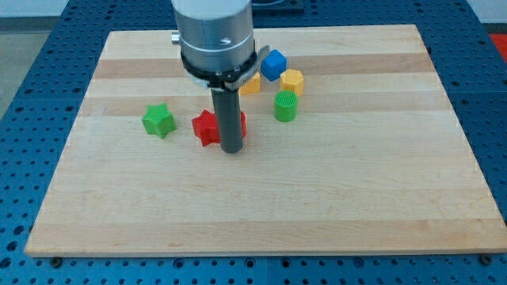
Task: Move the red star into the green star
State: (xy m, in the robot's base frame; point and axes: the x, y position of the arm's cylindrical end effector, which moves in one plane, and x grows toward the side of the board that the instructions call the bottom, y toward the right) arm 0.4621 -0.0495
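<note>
Red star, likely light, hard, slidey plastic, touches my tip on its right; no hand, nothing held; push leftward toward green star.

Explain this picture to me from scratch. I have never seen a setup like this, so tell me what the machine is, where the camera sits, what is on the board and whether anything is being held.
The grey cylinder coming down from the view's top is the end of a robot arm. It has no hand; it ends in a dark rod, and my tip slides on the wooden board to push blocks. Nothing is held, since it can only shove.

There is one camera, looking down at the board at a slant; where it is mounted is not on record.

My tip stands against the red star, on its right side, partly hiding it. Left of that, apart from it, lies the green star, the place the red one should go.

To the upper right is a cluster: a blue block, a yellow block, a ribbed green block, and an orange-yellow block half hidden behind the arm.
</note>
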